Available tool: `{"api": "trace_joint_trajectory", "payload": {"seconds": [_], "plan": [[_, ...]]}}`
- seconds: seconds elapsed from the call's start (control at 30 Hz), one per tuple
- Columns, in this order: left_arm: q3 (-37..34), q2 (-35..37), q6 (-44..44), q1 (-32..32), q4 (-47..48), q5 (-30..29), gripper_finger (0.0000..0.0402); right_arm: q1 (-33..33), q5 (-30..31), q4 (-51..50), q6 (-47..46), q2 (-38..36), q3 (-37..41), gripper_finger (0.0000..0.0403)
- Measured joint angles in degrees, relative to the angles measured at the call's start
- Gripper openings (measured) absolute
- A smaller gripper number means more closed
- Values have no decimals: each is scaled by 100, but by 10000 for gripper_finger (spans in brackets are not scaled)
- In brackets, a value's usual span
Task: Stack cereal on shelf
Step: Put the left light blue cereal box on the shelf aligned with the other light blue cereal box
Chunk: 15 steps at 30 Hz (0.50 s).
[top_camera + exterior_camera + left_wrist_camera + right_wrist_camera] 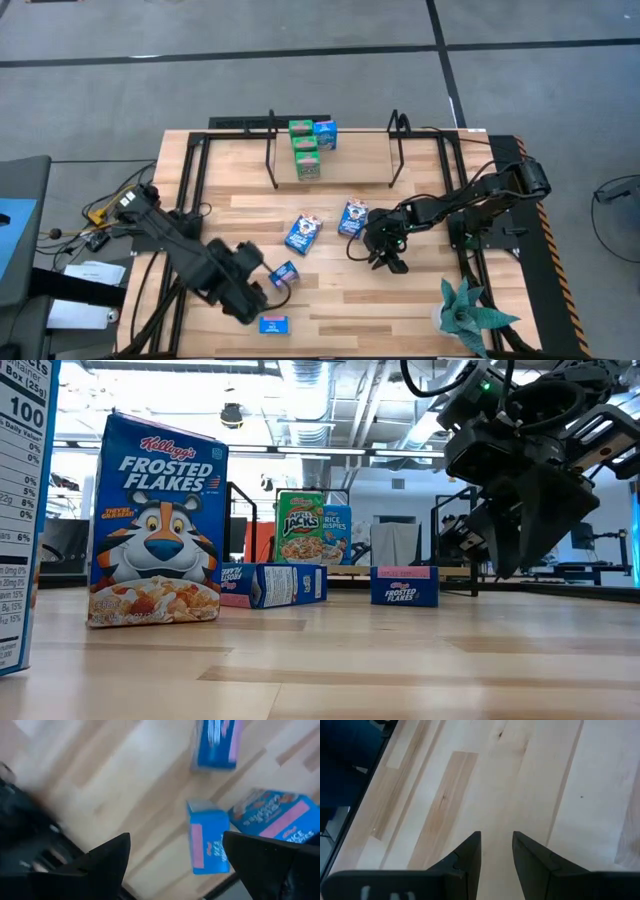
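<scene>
Cereal box [284,272] standing just ahead of left gripper [258,290], jaws spread wide. Risking tipping it on approach. Right gripper [390,262], narrowly parted and empty, idling beyond.

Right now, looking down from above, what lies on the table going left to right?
Left gripper → blue box by it → box on its back → second box → right gripper → plant.

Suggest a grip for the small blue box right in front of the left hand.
Take the small blue box across its two long narrow sides, coming from above. It stands upright on the table, apart from neighbours, already between the open left hand fingers.
</scene>
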State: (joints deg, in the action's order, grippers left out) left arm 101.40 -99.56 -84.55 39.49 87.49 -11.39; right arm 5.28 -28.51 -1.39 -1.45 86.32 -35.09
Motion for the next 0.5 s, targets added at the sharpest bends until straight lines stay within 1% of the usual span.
{"api": "trace_joint_trajectory", "payload": {"seconds": [0.1, 0.23, 0.33, 0.43, 0.5], "plan": [[-361, -1, -399, 155, -384, 201, 306, 0, 0, 31, 0, 0, 0, 136], [-688, -1, -810, 209, -847, 299, 306, 0, 0, 35, 0, 0, 0, 136], [-824, -12, -843, 211, -1135, 402, 306, 0, 0, 29, 0, 0, 0, 136], [-851, -94, -842, 207, -1104, 373, 306, 0, -9, 0, 0, 0, 0, 136], [-865, -153, -780, 187, -1158, 457, 306, 10, -21, -21, 0, 0, 0, 136]]}}
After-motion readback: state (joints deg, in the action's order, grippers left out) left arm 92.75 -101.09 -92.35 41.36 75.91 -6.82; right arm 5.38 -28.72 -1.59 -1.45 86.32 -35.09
